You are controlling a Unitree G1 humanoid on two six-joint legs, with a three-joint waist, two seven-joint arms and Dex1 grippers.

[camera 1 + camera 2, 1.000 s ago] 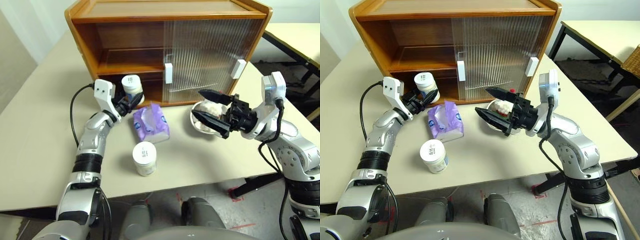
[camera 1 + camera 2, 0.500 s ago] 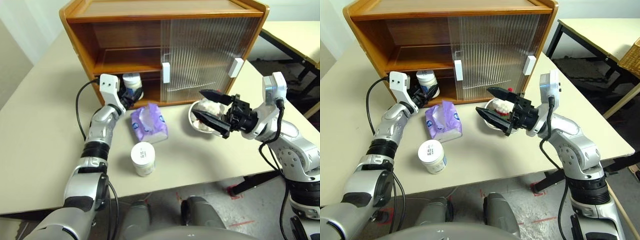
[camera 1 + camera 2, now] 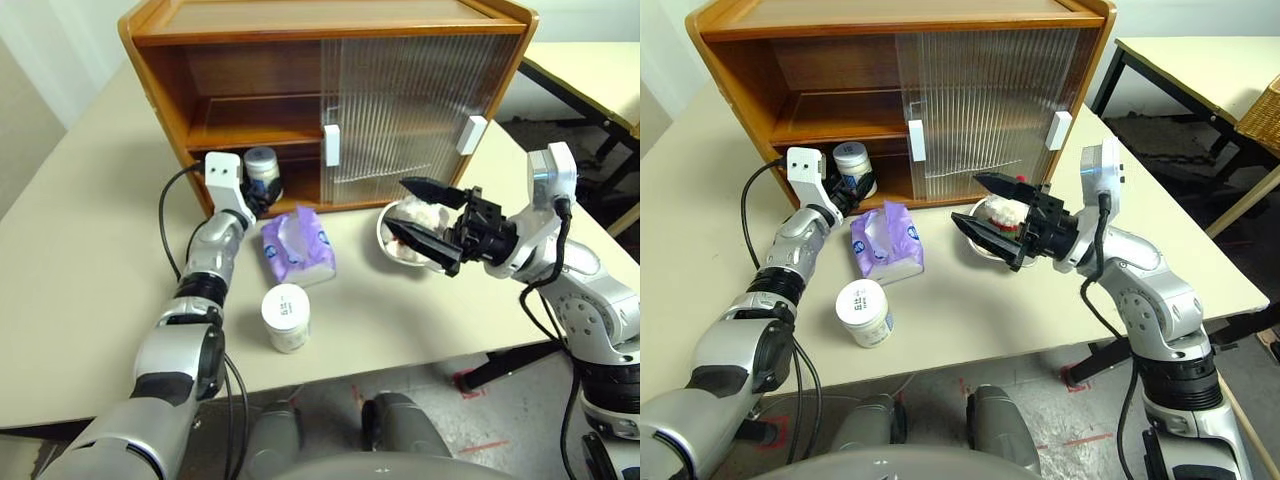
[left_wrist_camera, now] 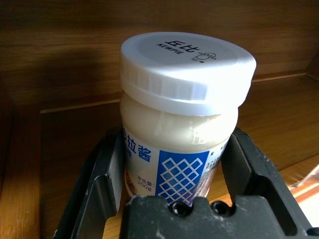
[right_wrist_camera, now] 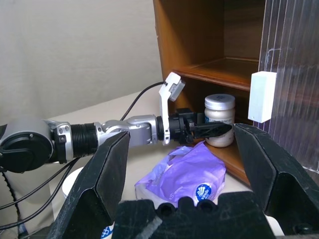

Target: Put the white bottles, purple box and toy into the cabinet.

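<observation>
So the left hand (image 4: 172, 199) has its two fingers clamped around one white bottle (image 4: 184, 114), and the bottle is already inside the lower compartment of the cabinet (image 3: 160, 60), at the open left side. Whether the base is actually down on the cabinet floor I can't tell.

What I'd worry about: if the base is still a bit off the wood when the fingers let go, it'll drop and maybe tip. It also looks pretty close to the front edge, so backing the hand out carelessly could drag it along or knock it out onto the table (image 3: 90, 290). The grip sits low on the label, so a crooked release would lean it.

The right hand (image 3: 428, 218) hangs over the table with its fingers wide apart and nothing in them, just in front of the white bowl (image 3: 392, 245) where the toy (image 3: 1006, 213) sits.

The other white bottle (image 3: 287, 317) stands upright near the table's front edge. The purple box (image 3: 297, 245) lies between it and the cabinet, just beside the left arm, so a sloppy pull-back could shove it.

Biggest obstacle for later: both sliding doors (image 3: 400, 110) cover the right half, so everything has to go in through the left opening. The top shelf (image 3: 250, 135) is free though.
</observation>
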